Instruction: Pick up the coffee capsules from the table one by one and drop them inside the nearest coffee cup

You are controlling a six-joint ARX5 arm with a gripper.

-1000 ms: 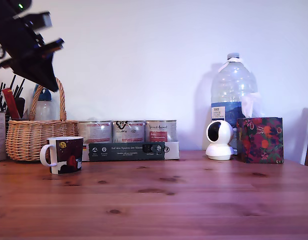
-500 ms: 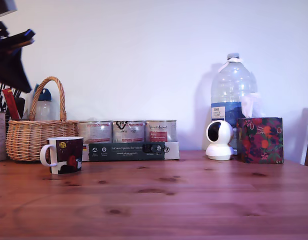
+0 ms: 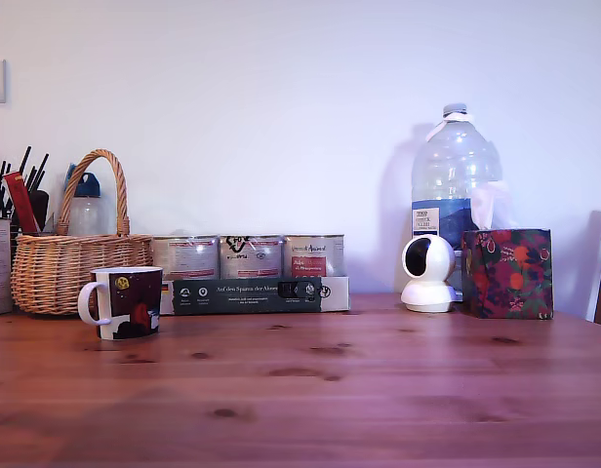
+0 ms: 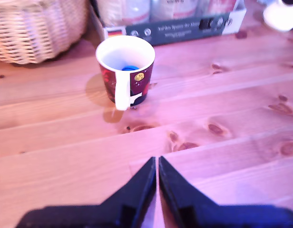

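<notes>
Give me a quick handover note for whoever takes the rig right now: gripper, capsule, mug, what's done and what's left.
Gripper: shut, empty, held above bare wooden table, apart from the mug.
Mug: upright in front of the wicker basket and the tray of tins.
Blue capsule: inside the mug.
Done: that capsule is in.
Left: no other capsule shows on the table in either view; check out-of-frame areas before stopping.

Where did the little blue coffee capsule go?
The capsule lies inside the mug, seen in the wrist view; the mug stands in front of the basket.
</notes>
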